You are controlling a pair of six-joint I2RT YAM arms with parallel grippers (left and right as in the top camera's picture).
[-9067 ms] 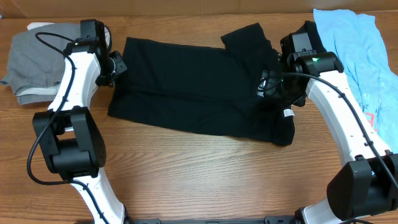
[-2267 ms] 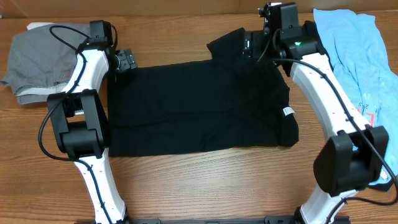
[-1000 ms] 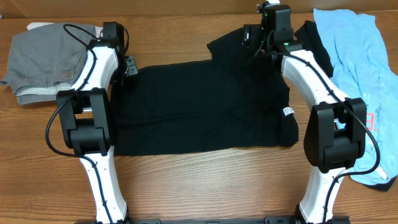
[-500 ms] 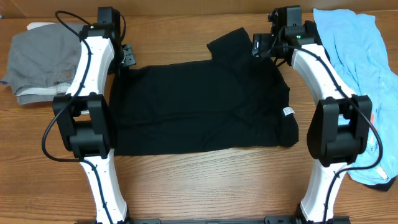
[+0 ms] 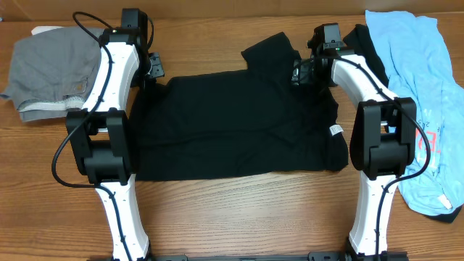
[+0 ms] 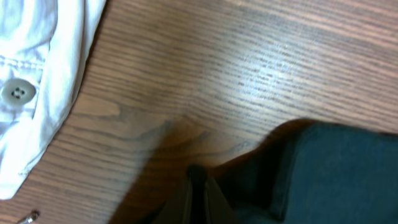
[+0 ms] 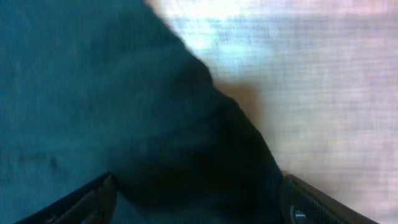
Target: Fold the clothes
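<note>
Along the near edge, the wooden table (image 5: 239,210) lies bare between the two arm bases. Just beyond it runs a side edge of the black shirt (image 5: 232,123), which is spread flat across the middle of the table. A small white tag (image 5: 335,130) shows near its right side. One sleeve (image 5: 272,51) sticks out at the far edge, towards the right.

Both arms reach to the far edge of the shirt. The left gripper (image 5: 154,67) sits at the shirt's far left corner. In the left wrist view its jaws are drawn together into one narrow wedge (image 6: 196,173) low over the wood. The dark shirt (image 6: 336,168) edge lies just beside them on the right; I cannot tell whether any cloth is pinched. To the left in that view lies a white cloth (image 6: 43,74) with a button (image 6: 17,93).

The right gripper (image 5: 303,72) is at the far right of the shirt, next to the sleeve. In the right wrist view its jaws stand wide apart (image 7: 196,190), the fingers (image 7: 81,202) at either side of a raised fold of the shirt (image 7: 93,81). The fold fills the gap between them and is not clamped.

At the far left corner lies a grey garment (image 5: 43,69), apart from the shirt. A light blue garment (image 5: 420,80) runs down the right side.
</note>
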